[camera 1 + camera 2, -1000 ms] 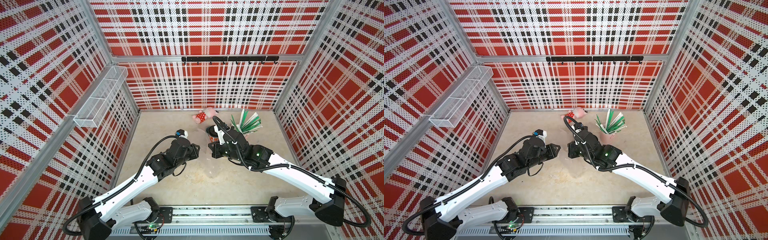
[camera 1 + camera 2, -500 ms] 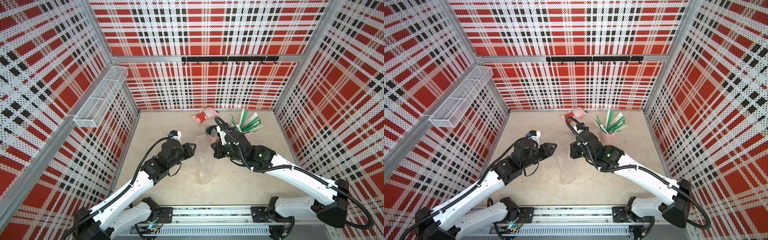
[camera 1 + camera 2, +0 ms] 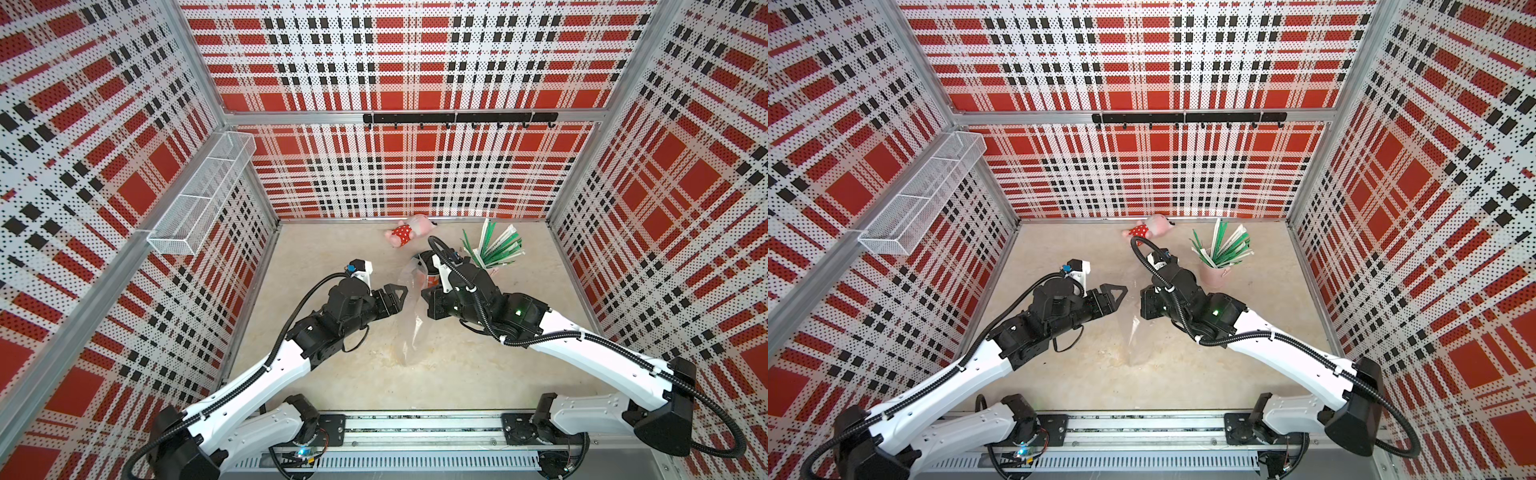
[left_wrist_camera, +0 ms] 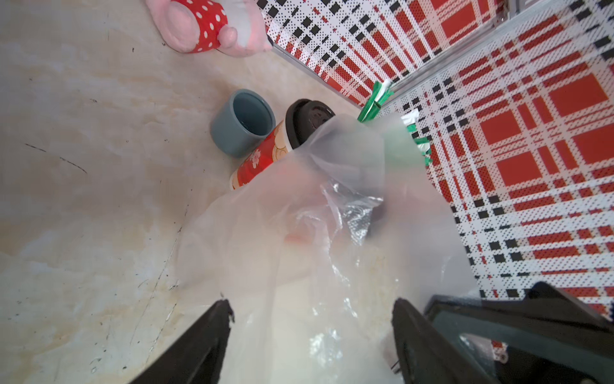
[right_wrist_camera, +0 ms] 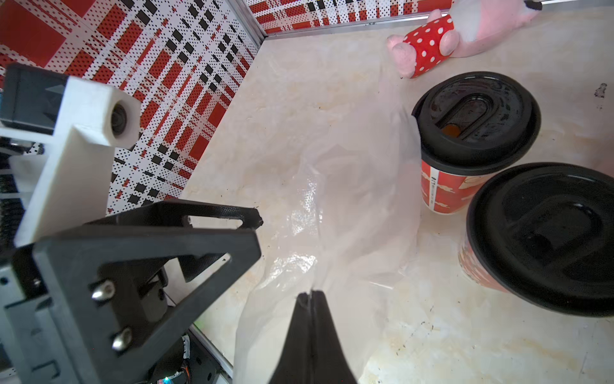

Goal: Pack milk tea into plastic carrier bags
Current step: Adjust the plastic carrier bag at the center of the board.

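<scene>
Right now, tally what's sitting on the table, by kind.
Red milk tea cups: 2
Grey-blue cup: 1
Pink straw cup: 1
Plush toy: 1
Clear plastic bag: 0
Total: 5

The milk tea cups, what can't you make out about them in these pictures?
Right wrist view: the frame edge cuts off the nearer cup.
Left wrist view: the plastic bag veils one cup to a red blur.
Top views: the right arm hides both, bar one lid in a top view.
</scene>
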Motion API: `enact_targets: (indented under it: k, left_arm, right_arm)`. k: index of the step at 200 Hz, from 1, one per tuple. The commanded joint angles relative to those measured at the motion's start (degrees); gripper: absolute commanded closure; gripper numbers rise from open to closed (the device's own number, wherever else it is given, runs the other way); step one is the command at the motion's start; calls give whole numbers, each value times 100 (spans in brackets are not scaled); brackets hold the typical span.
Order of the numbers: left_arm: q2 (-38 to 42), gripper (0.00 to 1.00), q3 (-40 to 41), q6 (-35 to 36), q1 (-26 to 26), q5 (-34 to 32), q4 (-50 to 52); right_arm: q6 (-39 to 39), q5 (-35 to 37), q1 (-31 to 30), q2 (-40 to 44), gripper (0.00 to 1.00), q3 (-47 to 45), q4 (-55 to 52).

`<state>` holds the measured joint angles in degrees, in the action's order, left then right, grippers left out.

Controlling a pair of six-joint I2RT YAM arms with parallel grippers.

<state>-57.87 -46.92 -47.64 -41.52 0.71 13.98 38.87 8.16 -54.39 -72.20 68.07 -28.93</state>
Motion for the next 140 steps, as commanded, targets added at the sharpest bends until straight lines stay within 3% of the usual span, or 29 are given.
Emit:
enact_targets:
  k: [1, 32, 98, 140]
  left_arm:
    - [-207, 18, -493, 464, -242, -231, 375]
    - [-727, 21, -883, 683, -444, -415, 599]
    - [-1176, 19, -1077, 943, -280, -460, 756]
    - [-1310, 30, -1062, 967, -191, -425, 698]
  right_arm:
    - [19, 75, -40, 162, 100, 4, 80]
    - [0, 102, -45, 189, 100, -22, 114]
    - [-27, 115, -38, 241, 100, -53, 193]
    - [-54, 148, -33, 312, 100, -127, 209]
